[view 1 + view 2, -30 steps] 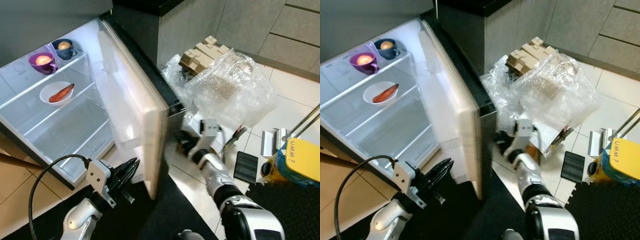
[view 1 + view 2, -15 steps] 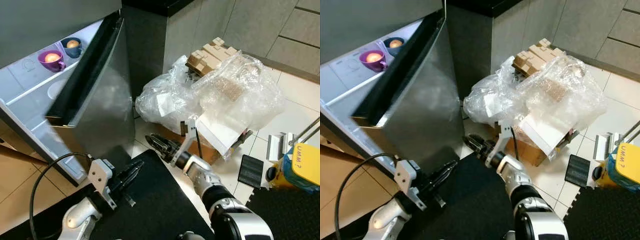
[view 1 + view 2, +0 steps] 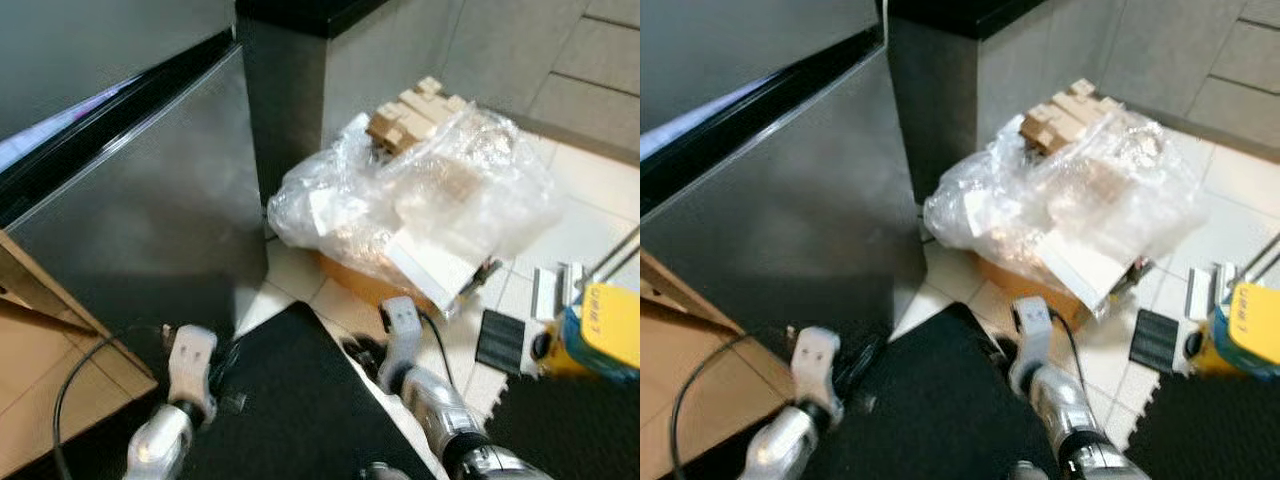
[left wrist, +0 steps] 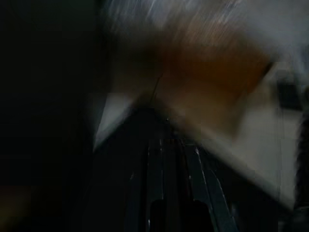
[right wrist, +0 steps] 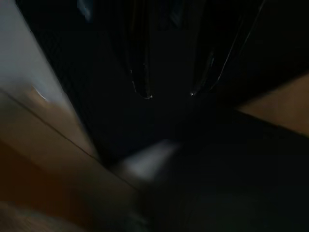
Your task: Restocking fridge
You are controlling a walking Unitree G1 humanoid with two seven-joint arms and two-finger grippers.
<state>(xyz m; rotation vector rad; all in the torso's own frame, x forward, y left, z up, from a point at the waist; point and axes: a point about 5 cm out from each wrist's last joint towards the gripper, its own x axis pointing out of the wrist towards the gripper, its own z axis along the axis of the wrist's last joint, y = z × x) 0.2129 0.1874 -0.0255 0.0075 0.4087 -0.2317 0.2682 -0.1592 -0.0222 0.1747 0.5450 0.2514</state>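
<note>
- Black floor mat (image 3: pixel 300 400) lay nearest, both arms hanging low over it.
- Left gripper (image 3: pixel 225 360) pointed past the fridge door (image 3: pixel 150 230) toward the cardboard box; right gripper (image 3: pixel 362 352) sat farther off; whether either gripper's fingers gaped was unclear.
- Beyond, the door stood almost closed, a bright sliver remaining.

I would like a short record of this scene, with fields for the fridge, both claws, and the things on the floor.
fridge door: the grey fridge door is almost shut; a thin lit gap remains along its top edge
left claw: the left claw is low, in front of the door, above the black mat; fingers too blurred to judge
right claw: the right claw is low, at the mat's edge; fingers too blurred to judge
floor beside fridge: clear plastic wrap over a cardboard box
far right: yellow container
</note>
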